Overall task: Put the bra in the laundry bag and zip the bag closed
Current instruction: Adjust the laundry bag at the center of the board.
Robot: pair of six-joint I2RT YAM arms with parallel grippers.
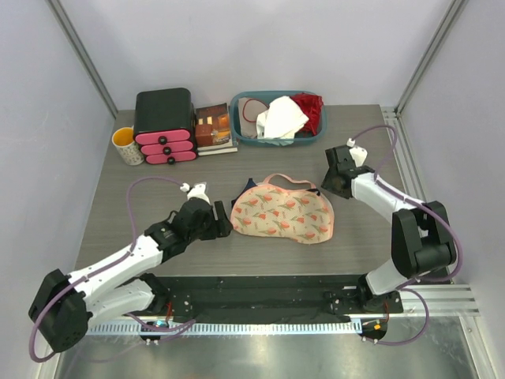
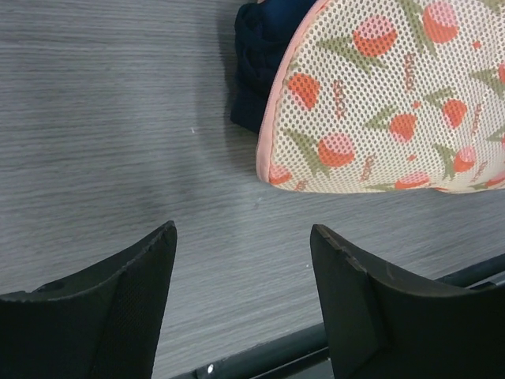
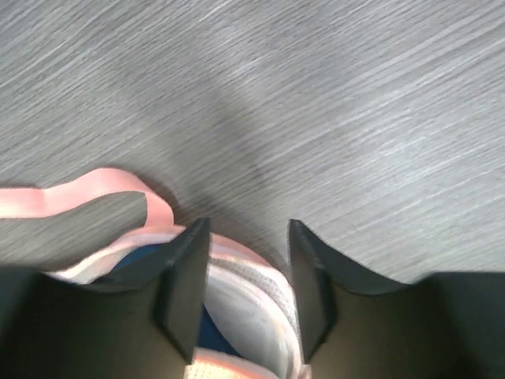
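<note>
The laundry bag (image 1: 284, 215), cream mesh with red floral print and pink trim, lies flat in the middle of the table. A bit of the dark navy bra (image 1: 247, 183) pokes out at its far left end, and the left wrist view shows the bra (image 2: 256, 63) bulging from the bag (image 2: 379, 95). My left gripper (image 1: 223, 223) stands open just left of the bag, nothing between its fingers (image 2: 126, 300). My right gripper (image 1: 330, 183) is at the bag's far right corner, open, its jaws straddling the bag's pink rim (image 3: 245, 268). Blue bra fabric (image 3: 142, 257) shows inside.
A teal basket (image 1: 245, 126) with a white cloth (image 1: 280, 118) and a red garment (image 1: 312, 110) stands at the back. Left of it are a brown box (image 1: 213, 128), a black-and-pink drawer unit (image 1: 164, 126) and a yellow cup (image 1: 126, 146). The bag's pink loop (image 1: 288, 180) lies behind it.
</note>
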